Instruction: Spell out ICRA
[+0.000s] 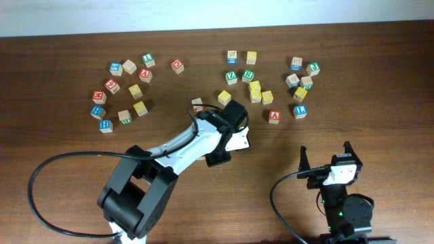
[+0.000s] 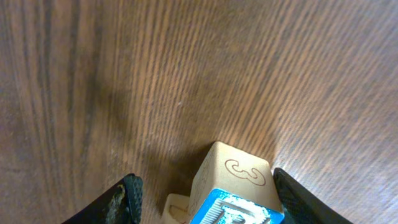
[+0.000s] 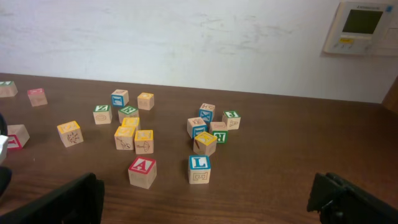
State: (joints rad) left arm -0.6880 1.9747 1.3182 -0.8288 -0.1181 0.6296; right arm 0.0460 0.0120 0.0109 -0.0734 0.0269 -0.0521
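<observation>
My left gripper [image 2: 205, 200] points down at the table with a wooden cube [image 2: 239, 174] between its jaws. That cube shows a blue letter face and a plain carved face. It leans against the right finger [image 2: 292, 199], while the left finger [image 2: 129, 196] stands apart from it. A second pale cube [image 2: 177, 210] lies in that gap. In the overhead view the wrist hides both. The red A cube [image 1: 274, 116] [image 3: 142, 166] sits right of centre. Many of the other letters are too small to read. My right gripper [image 1: 325, 153] [image 3: 205, 208] is open and empty near the front edge.
Several cubes lie scattered at the back left [image 1: 124, 91] and several more at the back right [image 1: 261, 85]. A blue L cube [image 3: 199, 163] stands beside the A. Two cubes [image 1: 197, 104] lie just left of the left wrist. A black cable [image 1: 41, 196] loops at the front left.
</observation>
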